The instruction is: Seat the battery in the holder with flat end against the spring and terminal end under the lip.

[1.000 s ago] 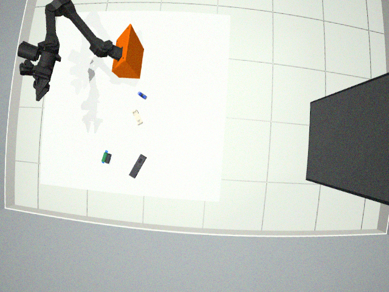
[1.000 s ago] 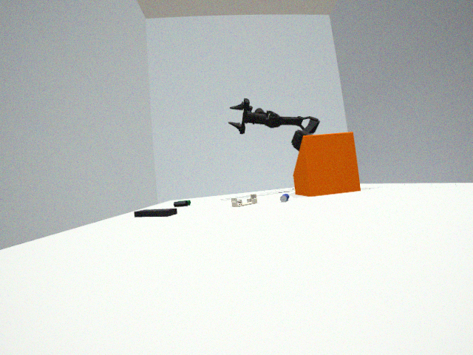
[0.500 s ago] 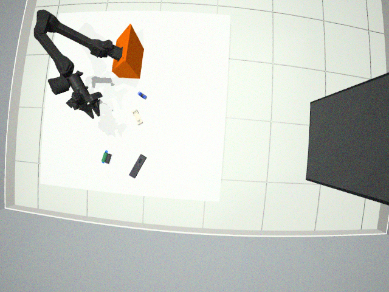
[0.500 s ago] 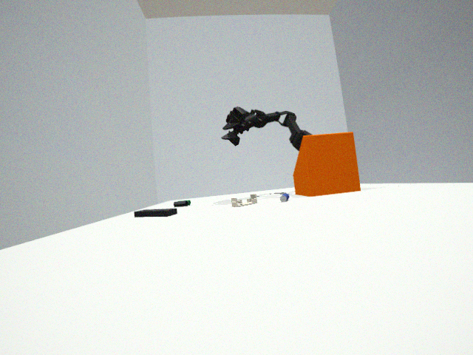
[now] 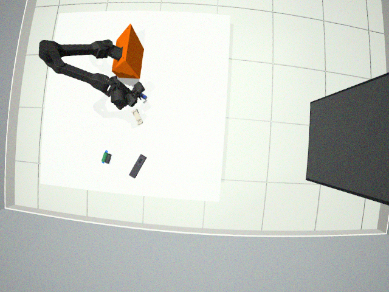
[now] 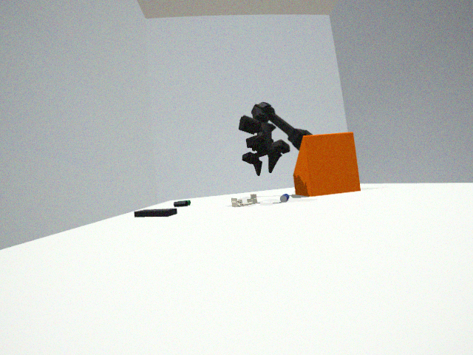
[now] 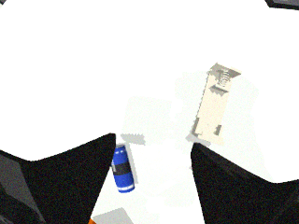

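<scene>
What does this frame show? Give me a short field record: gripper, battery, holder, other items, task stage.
gripper: open, holding nothing, raised above the table
battery: blue, lying on the table, untouched, seen between the fingers in the wrist view
holder: beige, vacant, lying apart from the battery
other items: orange block; black remote; green-and-black item
table: white
task stage: battery not yet picked up

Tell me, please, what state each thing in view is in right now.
Battery: lying on its side on the table, not held.
Holder: bare, no battery seated in it.
Gripper: open, holding nothing, above the battery.
Orange block: standing on the table.
Black remote: lying flat.
</scene>
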`<state>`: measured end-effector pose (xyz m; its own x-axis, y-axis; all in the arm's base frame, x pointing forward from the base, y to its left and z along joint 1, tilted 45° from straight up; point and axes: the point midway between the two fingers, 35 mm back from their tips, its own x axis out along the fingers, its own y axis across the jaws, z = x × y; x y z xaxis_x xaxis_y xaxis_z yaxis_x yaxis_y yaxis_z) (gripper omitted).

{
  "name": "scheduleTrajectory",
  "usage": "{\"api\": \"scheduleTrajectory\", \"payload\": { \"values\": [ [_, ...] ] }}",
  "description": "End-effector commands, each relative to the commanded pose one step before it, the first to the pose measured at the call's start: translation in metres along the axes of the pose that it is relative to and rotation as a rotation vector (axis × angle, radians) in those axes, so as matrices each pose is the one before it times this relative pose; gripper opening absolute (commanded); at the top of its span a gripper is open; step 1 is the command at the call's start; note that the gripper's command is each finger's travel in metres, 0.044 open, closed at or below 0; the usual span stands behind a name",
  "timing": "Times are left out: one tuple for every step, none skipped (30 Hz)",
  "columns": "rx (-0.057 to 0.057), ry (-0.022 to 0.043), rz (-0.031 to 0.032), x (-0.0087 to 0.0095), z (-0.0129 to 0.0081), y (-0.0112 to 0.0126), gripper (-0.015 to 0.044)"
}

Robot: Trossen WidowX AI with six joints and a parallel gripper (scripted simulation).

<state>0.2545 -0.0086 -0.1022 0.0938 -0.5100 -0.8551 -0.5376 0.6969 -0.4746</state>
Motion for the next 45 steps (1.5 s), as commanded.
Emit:
{"api": "scheduleTrajectory", "payload": {
  "values": [
    [-0.1988,0.18752,-0.02294,0.02433,-0.03537,0.02409,0.0247],
    [-0.0581,0.05313,-0.00578,0.00757,-0.0085,0.00808,0.0247],
    [-0.0481,0.04314,-0.00497,0.00613,-0.0066,0.00663,0.0247],
    [-0.0291,0.02574,-0.00309,0.00366,-0.00376,0.00401,0.0247],
    [-0.0097,0.00856,-0.00105,0.00122,-0.00121,0.00135,0.0247],
    [0.0,0.0,0.0,0.0,0.0,0.0,0.0247],
    [0.0,0.0,0.0,0.0,0.0,0.0,0.0247],
    [0.0,0.0,0.0,0.0,0.0,0.0,0.0247],
    [0.0,0.0,0.0,0.0,0.0,0.0,0.0247],
    [0.0,-0.00005,0.00002,0.00027,0.00003,-0.00002,0.0247],
    [0.0,-0.00013,0.00005,0.00081,0.00008,-0.00005,0.0247],
    [-0.0001,-0.00021,0.00008,0.00134,0.00013,-0.00007,0.0247],
    [-0.0001,-0.00023,0.00009,0.00164,0.00014,-0.00008,0.0247],
    [-0.0001,-0.00021,0.00008,0.00163,0.00013,-0.00008,0.0247],
    [-0.0001,-0.00019,0.00007,0.00163,0.00011,-0.00007,0.0247],
    [-0.0001,-0.00017,0.00006,0.00163,0.0001,-0.00007,0.0247],
    [-0.0001,-0.00015,0.00005,0.00162,0.00009,-0.00006,0.0247],
    [-0.0001,-0.00012,0.00004,0.00162,0.00008,-0.00006,0.0247],
    [-0.0001,-0.0001,0.00003,0.00162,0.00006,-0.00005,0.0247],
    [0.0,-0.00008,0.00002,0.00161,0.00005,-0.00005,0.0247],
    [0.0,-0.00006,0.00001,0.00161,0.00004,-0.00004,0.0247],
    [0.0,-0.00003,0.0,0.00161,0.00002,-0.00003,0.0247],
    [0.0,-0.00001,-0.00001,0.0016,0.00001,-0.00003,0.0247],
    [0.0,0.00001,-0.00002,0.0016,0.0,-0.00002,0.0247],
    [0.0,0.00004,-0.00003,0.0016,-0.00001,-0.00002,0.0247],
    [0.0,0.00006,-0.00003,0.00159,-0.00003,-0.00001,0.0247],
    [0.0,0.00008,-0.00004,0.00159,-0.00004,0.0,0.0247],
    [0.0,0.00011,-0.00005,0.00158,-0.00005,0.0,0.0247],
    [0.0,0.00013,-0.00005,0.00158,-0.00006,0.00001,0.0247],
    [0.0,0.00015,-0.00006,0.00157,-0.00007,0.00002,0.0247],
    [0.0,0.00018,-0.00007,0.00157,-0.00009,0.00002,0.0247],
    [0.0,0.0002,-0.00007,0.00157,-0.0001,0.00003,0.0247],
    [0.0,0.00022,-0.00008,0.00156,-0.00011,0.00004,0.0247],
    [0.0,0.00025,-0.00009,0.00156,-0.00012,0.00004,0.0247],
    [0.0,0.00027,-0.00009,0.00155,-0.00013,0.00005,0.0247],
    [0.0,0.0003,-0.0001,0.00155,-0.00015,0.00006,0.0247],
    [0.0,0.00032,-0.0001,0.00154,-0.00016,0.00006,0.0247],
    [0.0,0.00035,-0.00011,0.00154,-0.00017,0.00007,0.0247],
    [0.0,0.00037,-0.00011,0.00153,-0.00018,0.00008,0.0247],
    [0.0,0.00039,-0.00012,0.00153,-0.00019,0.00008,0.0247],
    [0.0,0.00042,-0.00012,0.00152,-0.0002,0.00009,0.0247],
    [0.0,0.00034,-0.0001,0.00118,-0.00016,0.00008,0.0247],
    [0.0,0.00021,-0.00006,0.00071,-0.0001,0.00005,0.0247],
    [0.0,0.00007,-0.00002,0.00024,-0.00003,0.00002,0.0247],
    [0.0,0.0,0.0,0.0,0.0,0.0,0.022]
  ]
}}
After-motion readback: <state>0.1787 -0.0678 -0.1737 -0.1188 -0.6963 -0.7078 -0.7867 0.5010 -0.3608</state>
